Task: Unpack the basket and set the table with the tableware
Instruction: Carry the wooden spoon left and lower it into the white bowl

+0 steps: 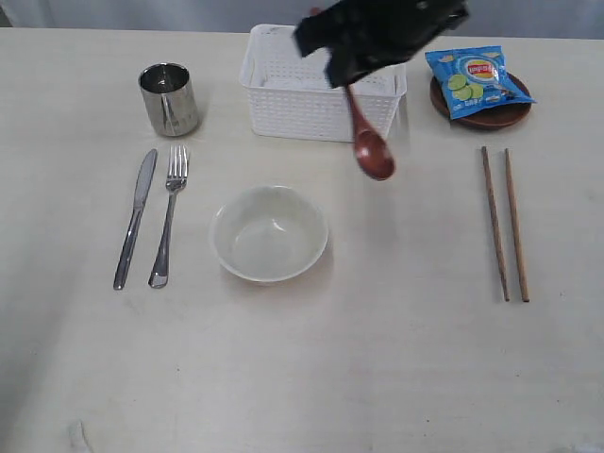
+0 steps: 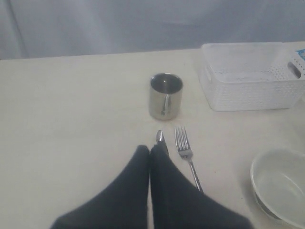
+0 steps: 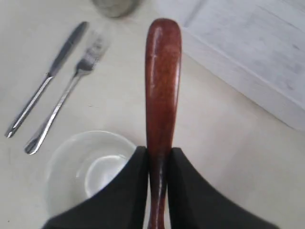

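The dark wooden spoon (image 1: pixel 366 137) was held by its handle in the right claw (image 3: pixel 158 151), whose fingers were closed narrowly upon it. In the exterior view the spoon was seen hanging bowl-end down before the right front corner of the white basket (image 1: pixel 283 109), between that basket and the pale bowl (image 1: pixel 236 253). Its tip was held clear of the desk (image 1: pixel 377 368). The left claw (image 2: pixel 150 150) was shut on nothing, its fingers pressed together above the knife (image 1: pixel 135 217), of which only the tip was shown past them in the left wrist view. The knife and the fork (image 1: pixel 168 222) were laid side by side left of the bowl, and the steel cup (image 1: pixel 170 99) was stood upright beyond them. The chopsticks (image 1: pixel 494 222) were laid parallel well to the right of the bowl. Behind them the blue chip bag (image 1: pixel 477 80) was rested on the small brown plate (image 1: pixel 491 120), near the basket's right side.
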